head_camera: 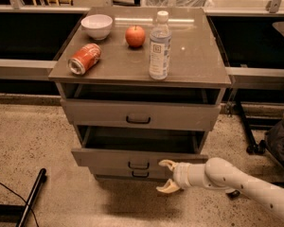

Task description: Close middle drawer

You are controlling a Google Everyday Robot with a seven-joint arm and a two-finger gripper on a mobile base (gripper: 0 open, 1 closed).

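The middle drawer [109, 156] is pulled out of the grey cabinet [199, 65], its flat front carrying a small dark loop handle [138, 165]. My gripper [164, 176] is at the right part of that front, just right of the handle, at the drawer's lower edge. Its two cream fingers [167, 164] are spread apart, one above the other, and hold nothing. The white arm reaches in from the lower right. The top drawer [139, 115] stands slightly out. Only a strip of the bottom drawer's front [140, 174] shows under the middle one.
On the cabinet top stand a white bowl [97, 26], a red apple [135, 36], a water bottle [160, 46] and a red can [84, 58] lying on its side. A black pole [32, 197] and cable lie on the floor at left. Chair legs [253, 136] stand at right.
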